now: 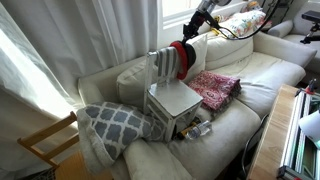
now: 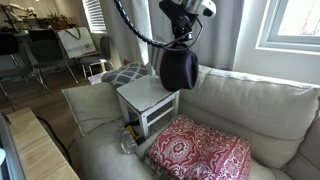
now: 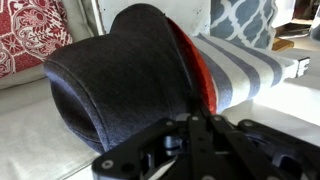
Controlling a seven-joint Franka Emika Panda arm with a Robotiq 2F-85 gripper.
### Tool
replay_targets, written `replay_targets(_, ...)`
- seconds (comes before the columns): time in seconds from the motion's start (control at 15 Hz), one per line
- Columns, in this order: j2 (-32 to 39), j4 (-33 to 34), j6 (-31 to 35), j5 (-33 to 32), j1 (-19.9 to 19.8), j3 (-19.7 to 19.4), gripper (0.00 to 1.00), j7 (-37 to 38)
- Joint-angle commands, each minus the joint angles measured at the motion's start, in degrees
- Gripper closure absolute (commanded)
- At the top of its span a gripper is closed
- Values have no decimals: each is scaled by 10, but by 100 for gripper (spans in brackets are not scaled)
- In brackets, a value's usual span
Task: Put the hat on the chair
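Note:
The black round hat [image 2: 178, 68] hangs from my gripper [image 2: 180, 42], brim edge up, just above the rear of the chair. A red band shows along the hat in an exterior view [image 1: 181, 58] and in the wrist view [image 3: 118, 80]. The small white-grey chair [image 1: 172, 98] stands on the sofa, its flat seat [image 2: 148, 95] bare; its slatted back [image 3: 250, 60] lies right behind the hat. My gripper [image 3: 196, 122] is shut on the hat's brim.
A red patterned cushion [image 2: 200, 150] lies on the sofa beside the chair. A grey-white lattice pillow [image 1: 115, 122] leans on its other side. A bare light-wood chair [image 1: 45, 140] stands beyond the sofa arm. A wooden table edge [image 2: 40, 150] runs in front.

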Motion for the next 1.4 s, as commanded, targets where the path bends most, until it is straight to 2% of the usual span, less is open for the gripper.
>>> replay_targets(0.0, 5, 14, -4, 4, -4, -10, 99, -6)
replay_targets(0.47, -1, 14, 10, -9, -5, -32, 99, 2)
replay_targets(0.73, -22, 1, 49, -73, 5, -63, 99, 41)
replay_targets(1.07, -63, -33, 55, -218, 17, -95, 99, 111)
replay_targets(1.33, -104, -78, 21, -357, 43, -121, 99, 175)
